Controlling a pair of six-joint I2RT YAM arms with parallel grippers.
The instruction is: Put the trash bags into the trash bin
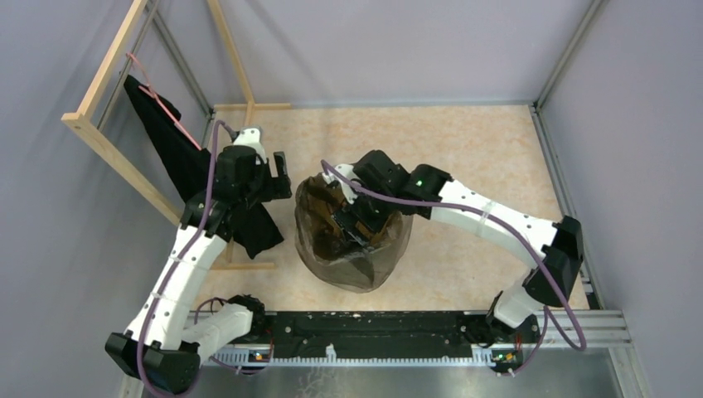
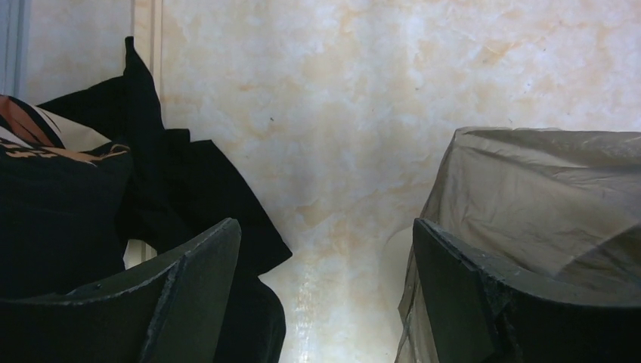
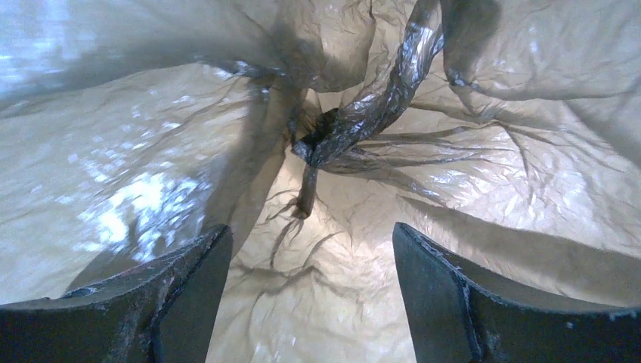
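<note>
White arms [image 1: 182,269] carry black joints [image 1: 564,249], purple cables [image 1: 213,162], dark fingers [image 2: 189,295].

The right end effector [image 3: 310,229] gapes inside the wrinkled trash bag [image 3: 113,189], facing a twisted strand.

The marbled cream-beige tabletop [image 1: 472,141] is enclosed by plain lavender-grey walls [image 1: 373,50] — metal posts [image 1: 568,51] are set in the corners. A light wooden frame [image 1: 104,62] is stood at the left, with a black cloth [image 1: 174,157] draped from it.
</note>
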